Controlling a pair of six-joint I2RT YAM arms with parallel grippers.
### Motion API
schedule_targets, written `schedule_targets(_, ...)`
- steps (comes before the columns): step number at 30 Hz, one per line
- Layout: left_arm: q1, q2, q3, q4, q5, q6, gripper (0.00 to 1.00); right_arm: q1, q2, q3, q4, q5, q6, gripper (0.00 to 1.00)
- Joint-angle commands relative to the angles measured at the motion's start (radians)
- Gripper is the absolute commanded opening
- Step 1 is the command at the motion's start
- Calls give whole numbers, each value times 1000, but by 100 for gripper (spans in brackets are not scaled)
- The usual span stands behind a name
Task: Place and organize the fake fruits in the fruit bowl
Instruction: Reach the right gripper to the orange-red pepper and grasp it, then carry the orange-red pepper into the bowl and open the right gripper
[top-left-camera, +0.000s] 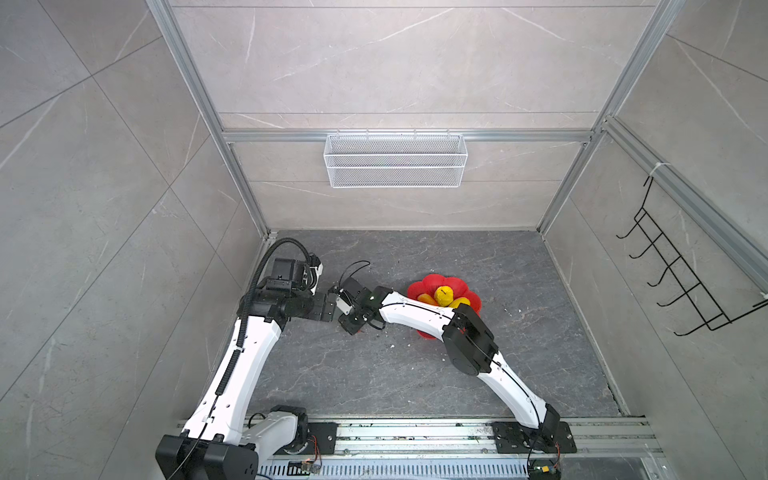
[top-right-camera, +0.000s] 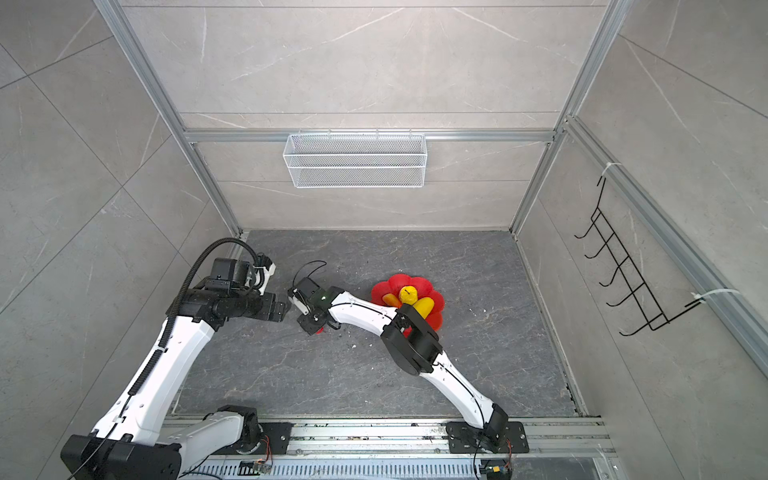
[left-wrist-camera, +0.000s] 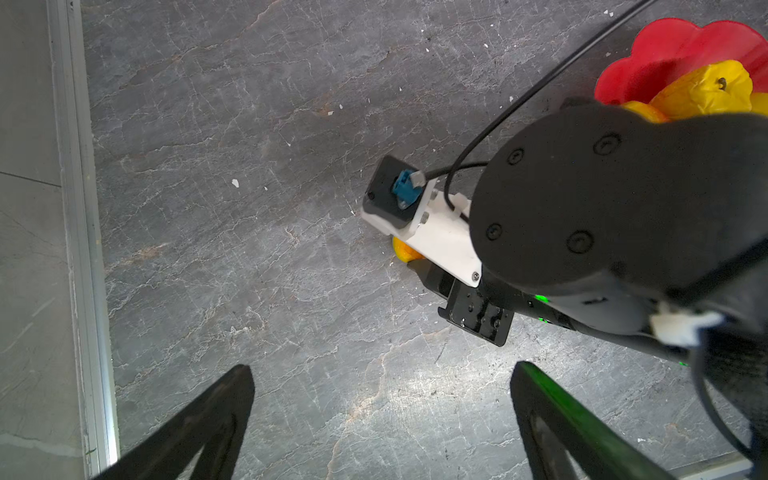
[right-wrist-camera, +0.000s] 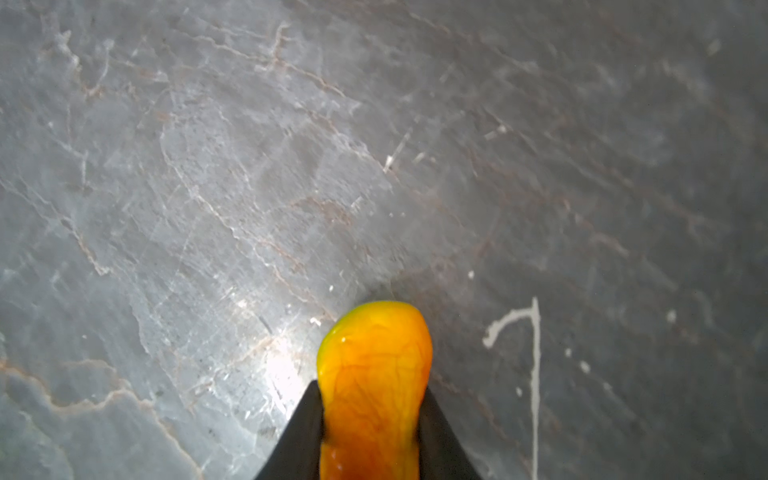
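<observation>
right gripper (right-wrist-camera: 371, 390) pinches an orange fruit (right-wrist-camera: 374, 345) while left gripper (left-wrist-camera: 382, 368) stands spread wide

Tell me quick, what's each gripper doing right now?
Left gripper: open, nothing between its fingers.
Right gripper: shut on a glossy orange-yellow oblong toy fruit.
</observation>
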Motion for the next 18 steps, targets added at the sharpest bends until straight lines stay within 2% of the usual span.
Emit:
schedule_targets(1,5,-13,4,19,-9,23,100,-22,-127,-115,2,-6,-16,14)
schedule_targets(3,5,-14,3,20,-8,22,100,-34,-220,-215,58,-43,-45,13)
schedule_targets(6,5,-15,4,19,-6,22,100,-51,-358,-380,117,-42,-95,0)
schedule_targets(10,5,-17,4,18,-9,22,100,-91,-542,-562,130,24,-161,0)
schedule_targets(15,4,-15,5,18,-4,22,100,-179,-877,-902,309,100,-237,0)
schedule_targets(18,5,-13,7,18,1,21,100,-279,-995,-962,251,80,-290,0)
